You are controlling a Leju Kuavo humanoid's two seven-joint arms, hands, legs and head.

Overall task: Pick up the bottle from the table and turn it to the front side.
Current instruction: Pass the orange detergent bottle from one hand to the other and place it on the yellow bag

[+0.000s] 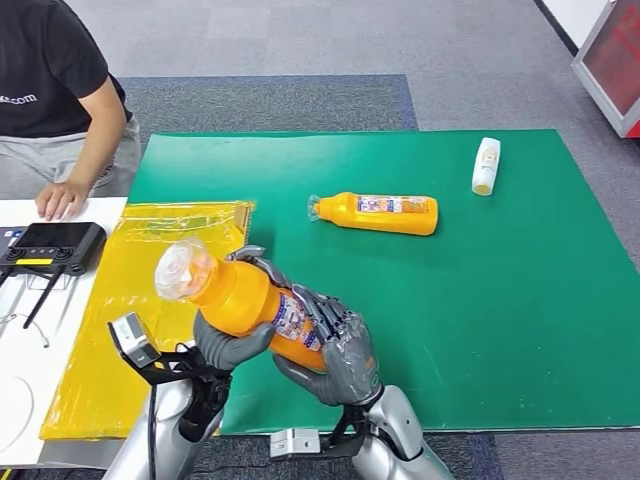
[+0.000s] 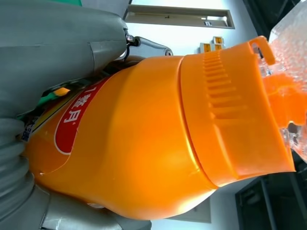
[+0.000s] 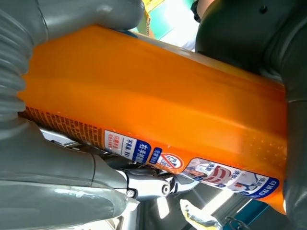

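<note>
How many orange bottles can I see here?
2. One orange bottle is held up by the left robot hand and right robot hand; another lies on the green mat.

Bottle (image 1: 241, 300) held above the mat's (image 1: 490, 330) near edge between left hand (image 1: 226, 345) and right hand (image 1: 340, 350), cap toward the left, second bottle (image 1: 377, 213) lying mid-mat behind it, small bottle (image 1: 486, 165) far right, plastic sheet (image 1: 113, 320) left of the mat.
</note>
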